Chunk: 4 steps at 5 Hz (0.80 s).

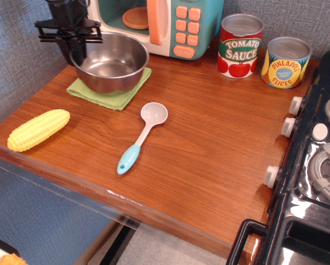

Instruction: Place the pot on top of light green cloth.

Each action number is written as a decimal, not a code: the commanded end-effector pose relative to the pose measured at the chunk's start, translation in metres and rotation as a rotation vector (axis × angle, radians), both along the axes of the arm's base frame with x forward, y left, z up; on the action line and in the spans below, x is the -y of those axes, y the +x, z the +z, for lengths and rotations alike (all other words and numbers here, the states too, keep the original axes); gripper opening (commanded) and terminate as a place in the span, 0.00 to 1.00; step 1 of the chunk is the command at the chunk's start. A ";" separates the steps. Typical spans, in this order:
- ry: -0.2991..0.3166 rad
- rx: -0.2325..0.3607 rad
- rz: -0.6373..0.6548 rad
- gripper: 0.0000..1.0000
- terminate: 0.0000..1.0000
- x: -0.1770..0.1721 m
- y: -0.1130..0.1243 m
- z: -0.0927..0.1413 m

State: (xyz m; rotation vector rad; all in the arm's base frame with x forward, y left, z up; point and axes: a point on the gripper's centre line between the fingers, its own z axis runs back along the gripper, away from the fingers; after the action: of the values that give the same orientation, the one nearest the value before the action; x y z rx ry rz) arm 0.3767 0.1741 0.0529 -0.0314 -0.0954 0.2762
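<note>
The shiny steel pot sits over the light green cloth at the back left of the wooden counter and covers most of it. Only the cloth's front and right edges show. Whether the pot's base rests on the cloth or hangs just above it I cannot tell. My black gripper comes down from above at the pot's left rim, its fingers closed on that rim.
A toy microwave stands right behind the pot. A tomato sauce can and a pineapple can stand at the back right. A spoon and a yellow corn cob lie in front. A black stove borders the right side.
</note>
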 end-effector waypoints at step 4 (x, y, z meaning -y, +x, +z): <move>0.031 0.027 -0.393 1.00 0.00 0.068 -0.034 0.083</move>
State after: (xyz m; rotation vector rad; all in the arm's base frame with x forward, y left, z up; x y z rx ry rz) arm 0.3477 0.1035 0.1070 -0.0486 -0.0443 -0.1129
